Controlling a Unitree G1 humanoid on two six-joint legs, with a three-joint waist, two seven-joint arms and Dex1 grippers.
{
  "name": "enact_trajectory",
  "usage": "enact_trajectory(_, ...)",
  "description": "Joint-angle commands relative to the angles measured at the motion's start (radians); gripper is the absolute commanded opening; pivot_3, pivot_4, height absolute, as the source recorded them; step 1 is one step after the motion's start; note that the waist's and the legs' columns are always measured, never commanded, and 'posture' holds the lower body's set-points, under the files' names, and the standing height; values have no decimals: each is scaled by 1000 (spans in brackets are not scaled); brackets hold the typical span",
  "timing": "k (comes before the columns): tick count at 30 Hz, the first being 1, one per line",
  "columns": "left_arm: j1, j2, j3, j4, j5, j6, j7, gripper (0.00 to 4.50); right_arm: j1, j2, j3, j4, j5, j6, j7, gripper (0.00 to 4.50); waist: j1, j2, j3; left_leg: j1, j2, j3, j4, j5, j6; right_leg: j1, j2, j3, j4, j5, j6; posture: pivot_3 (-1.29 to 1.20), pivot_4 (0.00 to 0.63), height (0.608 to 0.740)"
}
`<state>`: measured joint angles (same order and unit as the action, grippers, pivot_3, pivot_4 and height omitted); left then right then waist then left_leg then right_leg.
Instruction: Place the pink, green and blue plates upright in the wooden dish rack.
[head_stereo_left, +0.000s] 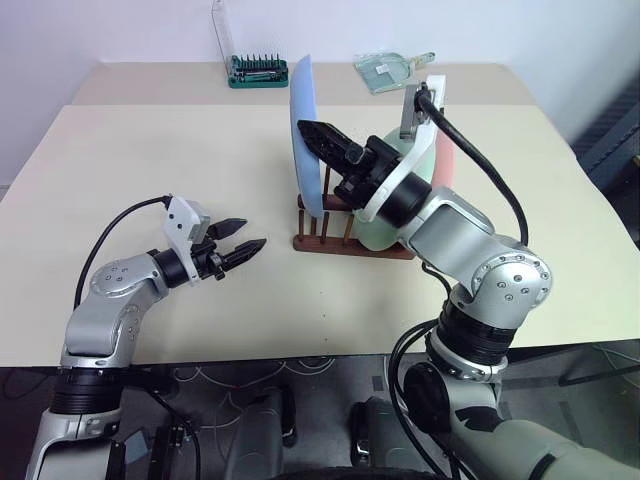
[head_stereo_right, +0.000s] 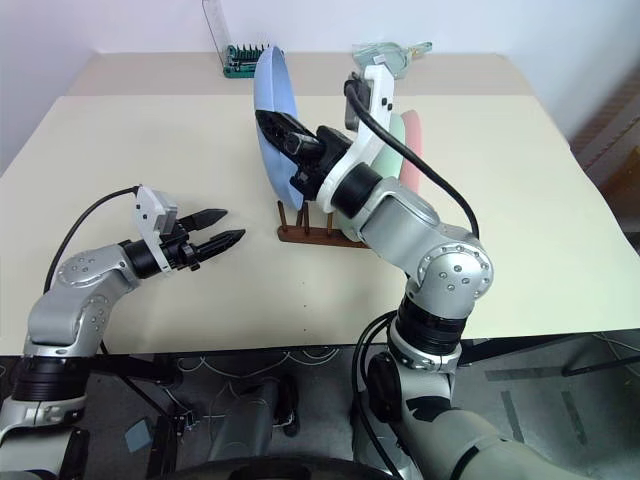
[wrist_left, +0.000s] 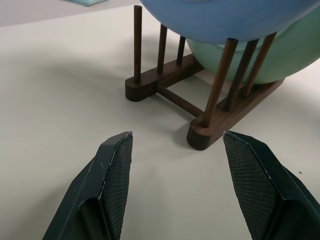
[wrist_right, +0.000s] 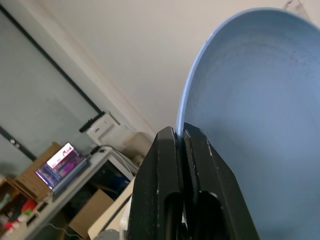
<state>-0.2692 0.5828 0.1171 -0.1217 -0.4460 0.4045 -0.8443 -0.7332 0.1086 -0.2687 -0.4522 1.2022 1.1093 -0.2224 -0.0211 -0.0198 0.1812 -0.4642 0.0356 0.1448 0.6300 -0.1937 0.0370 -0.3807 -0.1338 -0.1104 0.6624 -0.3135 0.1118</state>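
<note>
Probably light, stiff, slick: blue plate pinched at its nine-o'clock rim by right gripper (left gripper agape, empty).

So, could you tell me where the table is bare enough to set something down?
The widest bare patch lies on the table between the open left gripper and the green screwdriver-bit holder. Another runs along the near edge in front of the wooden dish rack. The rack itself is crowded: the green plate, pink plate and the blue plate in the right gripper.
</note>
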Motion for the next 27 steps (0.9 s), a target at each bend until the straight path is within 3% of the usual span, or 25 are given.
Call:
enact_trajectory(1, 7, 8, 9, -40, -6, -6, 3, 2933, 1, -7, 16, -5, 79, -42, -45, 0, 0, 0, 0, 0, 0, 0, 0, 0, 0, 0, 0, 0, 0, 0, 0, 0, 150, 736)
enact_trajectory(10, 12, 6, 5, -52, -10, -6, -1, 2933, 26, -53, 55, 29, 177, -109, -133, 0, 0, 0, 0, 0, 0, 0, 0, 0, 0, 0, 0, 0, 0, 0, 0, 0, 150, 736)
enact_trajectory(13, 14, 5, 5, -59, -15, -4, -3, 2996, 30, -71, 71, 32, 200, -132, -144, 967, 0, 0, 0, 0, 0, 0, 0, 0, 0, 0, 0, 0, 0, 0, 0, 0, 150, 736)
enact_trajectory(20, 14, 6, 3, -58, -13, -7, -5, 2996, 34, -116, 109, 34, 221, -178, -150, 4430, 0, 0, 0, 0, 0, 0, 0, 0, 0, 0, 0, 0, 0, 0, 0, 0, 150, 736)
enact_trajectory(27, 8, 2, -3, -51, -11, -11, -8, 2996, 7, -201, 145, 24, 177, -197, -112, 4479, 0, 0, 0, -1, 0, 0, 0, 0, 0, -1, 0, 0, 0, 0, 0, 0, 150, 736)
